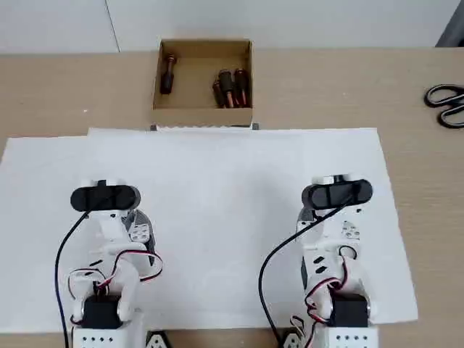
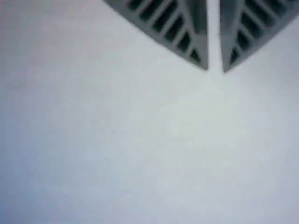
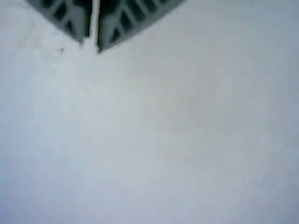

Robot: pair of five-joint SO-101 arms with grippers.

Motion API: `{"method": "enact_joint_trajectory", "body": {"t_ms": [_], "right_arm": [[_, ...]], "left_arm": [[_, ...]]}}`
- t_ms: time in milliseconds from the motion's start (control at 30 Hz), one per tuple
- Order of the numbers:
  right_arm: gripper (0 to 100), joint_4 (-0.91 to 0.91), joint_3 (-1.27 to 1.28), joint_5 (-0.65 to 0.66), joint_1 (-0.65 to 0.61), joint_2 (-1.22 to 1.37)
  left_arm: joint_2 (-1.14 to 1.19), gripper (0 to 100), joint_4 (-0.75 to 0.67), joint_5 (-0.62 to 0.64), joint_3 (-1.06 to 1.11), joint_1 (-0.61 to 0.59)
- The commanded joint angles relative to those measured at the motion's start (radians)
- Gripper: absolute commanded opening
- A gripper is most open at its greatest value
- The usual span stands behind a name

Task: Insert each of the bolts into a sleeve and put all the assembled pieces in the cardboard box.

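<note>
— Your left gripper, how wide is it?

— Nearly closed. In your left wrist view the 2 ribbed grey jaws stand side by side with only a thin slit between them, and nothing sits in that slit. The tips hang just over white paper.

— And your right gripper?

— Same story: jaws drawn together to a narrow slit, nothing gripped, tips close above the paper. I cannot tell whether either pair of tips touches it.

— What lies around you, biggest first?

— You have the wooden table, then the white paper sheet spread across most of it. From the high view, 2 arms sit folded on the sheet's near side, well apart from each other.

— Where is the cardboard box?

— On the bare table just past the sheet's far edge, roughly midway between your arms and well away from both grippers. It stands open-topped.

— Anything else?

— Black-handled scissors lie on the table at the far right, off the paper.

— And the assembled pieces?

— Inside the box. 1 lone piece lies by the left wall, a copper bolt in a dark sleeve. The other assembled pieces lie bunched against the front-right corner, about 3, though I cannot count them surely.
</note>
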Motion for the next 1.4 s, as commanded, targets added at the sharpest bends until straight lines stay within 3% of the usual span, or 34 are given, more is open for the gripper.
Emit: {"method": "enact_joint_trajectory", "body": {"t_ms": [0, 1367], "right_arm": [[0.2, -0.044, 0.026, 0.021, 0.002, -0.01], [0.3, -0.005, 0.089, 0.02, -0.002, -0.008]], "left_arm": [[-0.008, 1, -0.018, -0.003, -0.004, 0.003], [-0.008, 1, -0.018, -0.003, -0.004, 0.003]]}}
